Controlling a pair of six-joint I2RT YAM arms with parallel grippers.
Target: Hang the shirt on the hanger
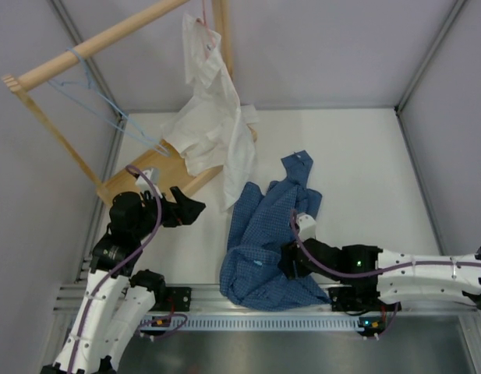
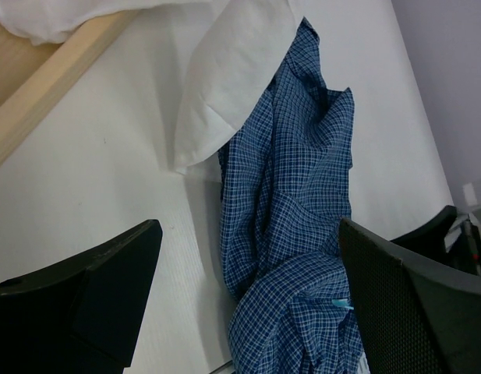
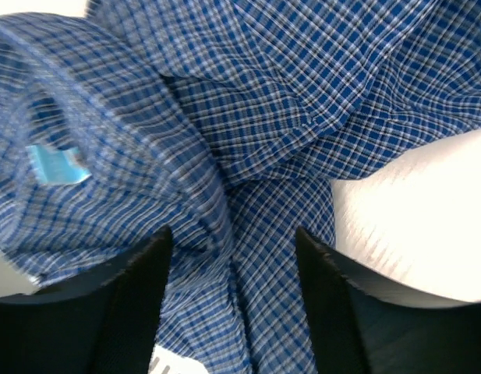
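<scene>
The dark blue checked shirt [image 1: 267, 241] lies crumpled on the table near the front edge, one sleeve reaching back. It also shows in the left wrist view [image 2: 295, 195] and fills the right wrist view [image 3: 248, 117]. The light-blue wire hanger [image 1: 107, 101] hangs empty on the wooden rod at the back left. My right gripper [image 1: 291, 261] is down on the shirt's right side, its jaws open with a bunched fold of cloth between them [image 3: 232, 265]. My left gripper [image 1: 193, 208] is open and empty above the table, left of the shirt [image 2: 249, 234].
A white shirt [image 1: 213, 117] hangs from a pinkish hanger on the wooden rack [image 1: 100, 43], its hem draping onto the table beside the blue shirt. The rack's wooden base [image 1: 146, 175] lies behind my left gripper. Grey walls enclose the table.
</scene>
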